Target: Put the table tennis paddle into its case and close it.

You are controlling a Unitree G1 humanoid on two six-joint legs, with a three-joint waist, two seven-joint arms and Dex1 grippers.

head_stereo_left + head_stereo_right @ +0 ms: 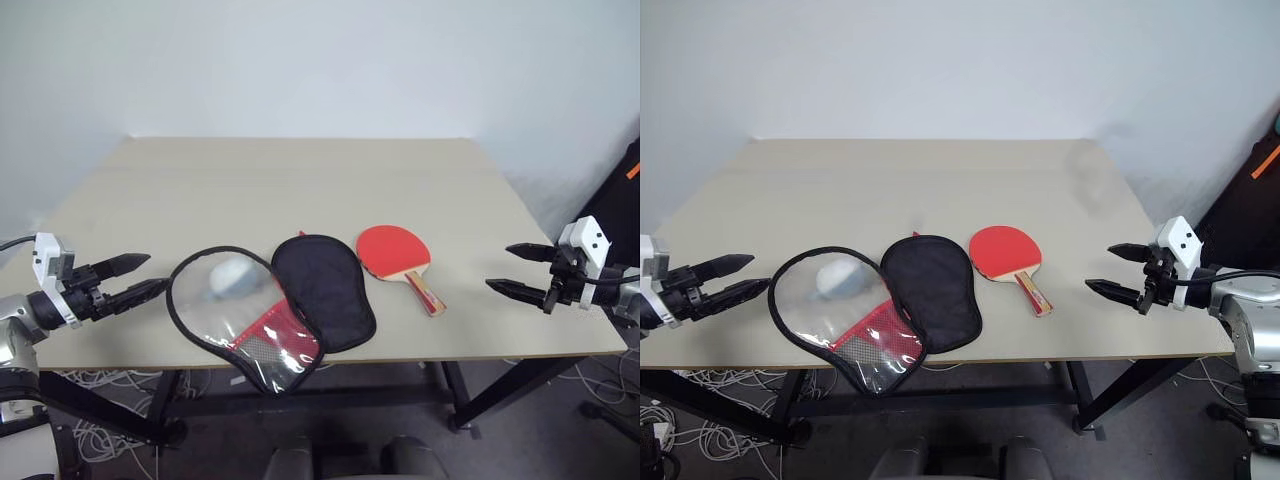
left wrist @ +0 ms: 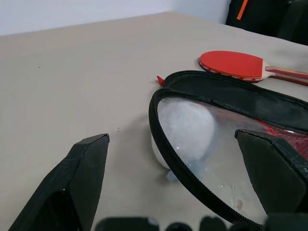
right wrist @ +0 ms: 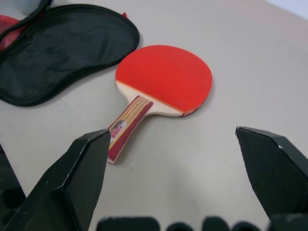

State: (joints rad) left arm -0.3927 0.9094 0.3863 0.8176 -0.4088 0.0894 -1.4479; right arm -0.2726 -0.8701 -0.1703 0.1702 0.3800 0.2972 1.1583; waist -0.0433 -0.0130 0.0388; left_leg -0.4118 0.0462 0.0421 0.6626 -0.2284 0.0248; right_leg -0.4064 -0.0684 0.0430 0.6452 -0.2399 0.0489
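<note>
The table tennis paddle [image 1: 395,251] lies flat on the table, red face up, its wooden handle [image 1: 427,293] pointing toward the front edge. Left of it the case [image 1: 322,288] lies unzipped and spread open: a black half beside the paddle and a clear-window half [image 1: 225,300] with a red and mesh patch, its tail hanging over the front edge. Something white shows behind the clear window [image 2: 185,126]. My left gripper [image 1: 133,279] is open just left of the case. My right gripper [image 1: 520,270] is open to the right of the paddle, and the paddle [image 3: 164,77] lies ahead between its fingers.
The light wooden table [image 1: 300,180] stands against a white wall. Its front edge runs under the case's tail. Cables lie on the floor under the table at the left. A black object with an orange stripe [image 1: 625,190] stands at the far right.
</note>
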